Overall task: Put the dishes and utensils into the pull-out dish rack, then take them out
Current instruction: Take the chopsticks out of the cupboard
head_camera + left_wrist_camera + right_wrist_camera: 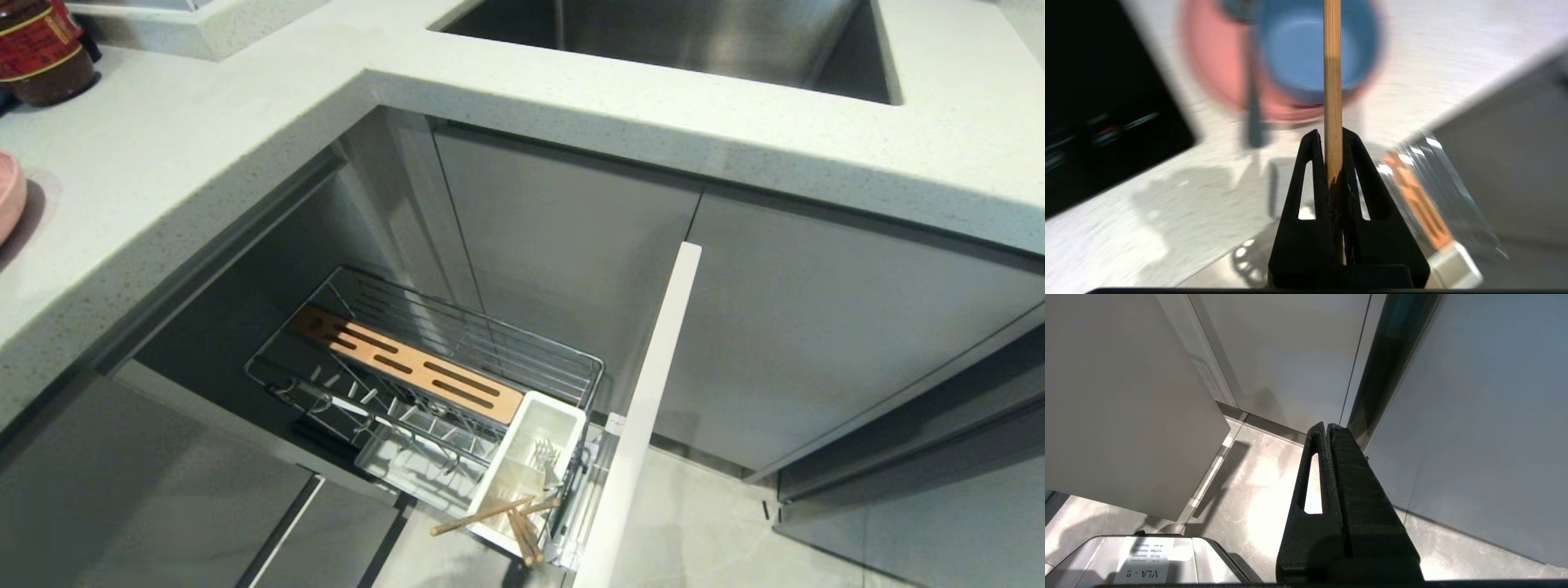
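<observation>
Left gripper (1333, 141) is clamped on a single wooden chopstick (1332, 81), which sticks straight out past the fingertips toward the top of the left wrist frame. We see it over the pale countertop (1167, 212), with the pink plate (1216, 73) and the blue bowl (1306, 49) on it at upper centre. A dark slim handle (1254, 118) lies across the plate's edge; could be the spoon, too blurred to say.

In the head view neither arm shows. The pull-out dish rack (457, 359) stands open at lower centre, its wood strip (408, 363) across the wire basket and its white cutlery cup (531, 457) beside the tall front panel (645, 425). Several more chopsticks (510, 518) lie tilted out of the cup's near end. No plate or bowl in the rack.

Right gripper (1327, 428) is parked low by the cabinet fronts, pressed closed on nothing.

We read this as mid-transfer of one chopstick between counter and cup; direction unclear.

Risks from here:
- Grip is near one end, so the long free length can swing or slip in the pinch.
- The free end can clip the bowl rim or plate if it sweeps low over the counter.
- At the cup, a tilted entry could knock the leaning sticks out onto the floor.
</observation>
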Tool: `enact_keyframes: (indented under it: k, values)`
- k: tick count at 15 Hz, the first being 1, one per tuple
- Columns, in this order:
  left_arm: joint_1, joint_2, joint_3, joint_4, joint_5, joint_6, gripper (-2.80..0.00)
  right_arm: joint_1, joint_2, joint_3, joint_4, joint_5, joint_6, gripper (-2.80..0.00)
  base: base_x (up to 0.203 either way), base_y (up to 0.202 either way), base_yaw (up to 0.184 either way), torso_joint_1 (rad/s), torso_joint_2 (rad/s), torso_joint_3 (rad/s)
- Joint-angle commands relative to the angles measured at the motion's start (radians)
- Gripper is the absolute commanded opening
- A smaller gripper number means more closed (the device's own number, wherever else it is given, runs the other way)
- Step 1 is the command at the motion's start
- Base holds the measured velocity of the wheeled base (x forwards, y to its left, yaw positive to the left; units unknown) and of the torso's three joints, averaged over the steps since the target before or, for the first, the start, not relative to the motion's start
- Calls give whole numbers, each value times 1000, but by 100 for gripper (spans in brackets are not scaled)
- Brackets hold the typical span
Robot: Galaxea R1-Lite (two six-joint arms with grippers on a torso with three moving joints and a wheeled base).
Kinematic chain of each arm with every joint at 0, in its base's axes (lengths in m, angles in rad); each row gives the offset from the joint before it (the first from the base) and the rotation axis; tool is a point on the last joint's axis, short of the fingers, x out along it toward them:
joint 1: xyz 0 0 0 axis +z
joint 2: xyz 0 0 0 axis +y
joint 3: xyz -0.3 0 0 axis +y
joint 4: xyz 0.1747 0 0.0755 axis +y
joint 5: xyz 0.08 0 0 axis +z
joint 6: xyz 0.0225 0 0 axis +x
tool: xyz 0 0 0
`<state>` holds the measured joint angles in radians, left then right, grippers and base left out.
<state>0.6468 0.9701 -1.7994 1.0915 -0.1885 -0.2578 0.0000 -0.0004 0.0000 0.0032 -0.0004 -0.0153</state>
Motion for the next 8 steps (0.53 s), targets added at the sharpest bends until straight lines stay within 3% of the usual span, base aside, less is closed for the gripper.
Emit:
enact_keyframes:
  k: [1, 4, 8]
  values:
    - [110, -13, 53, 8, 16, 4, -280, 0, 0, 0, 0, 0, 0, -280, 0, 0, 0, 0, 0, 0]
    - [186, -13, 165, 8, 55, 0, -280, 0, 0, 0, 0, -1, 0, -280, 0, 0, 0, 0, 0, 0]
    - [192, -4, 269, -22, 42, -28, -280, -1, 0, 0, 0, 0, 0, -280, 0, 0, 0, 0, 0, 0]
